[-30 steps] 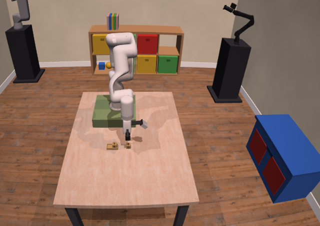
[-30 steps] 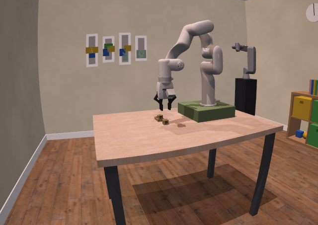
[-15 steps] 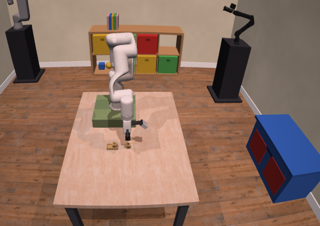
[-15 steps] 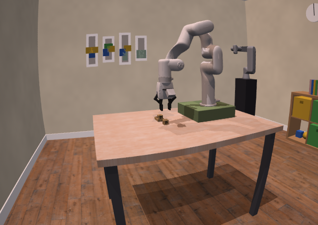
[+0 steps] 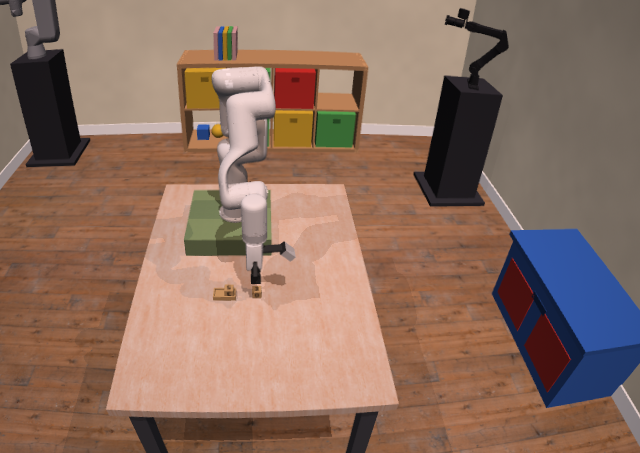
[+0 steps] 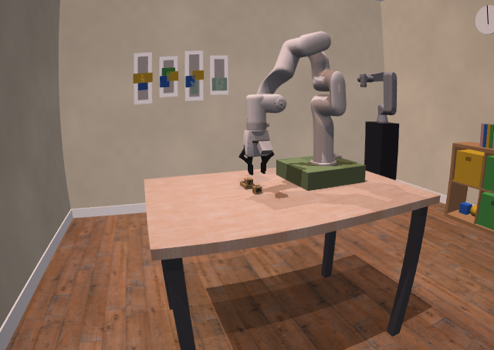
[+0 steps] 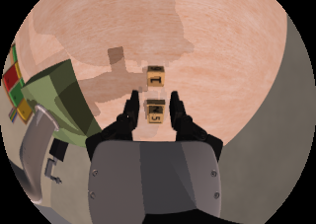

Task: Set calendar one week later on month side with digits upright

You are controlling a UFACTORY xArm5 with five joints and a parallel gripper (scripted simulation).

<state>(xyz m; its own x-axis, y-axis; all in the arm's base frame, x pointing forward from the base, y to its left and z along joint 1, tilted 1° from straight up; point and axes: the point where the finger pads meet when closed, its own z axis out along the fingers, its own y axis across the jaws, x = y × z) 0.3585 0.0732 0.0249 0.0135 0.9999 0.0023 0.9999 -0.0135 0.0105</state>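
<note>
The gripper hangs above the table, fingers half spread and pinching nothing. Below them one cube lies loose on the wood, just beside the tray on its right. The tray is flat and holds the other cube. Beyond the tray stands the green base. The risk is a descent off-centre — a fingertip could clip the loose cube and shove it into the tray, or tip it.
</note>
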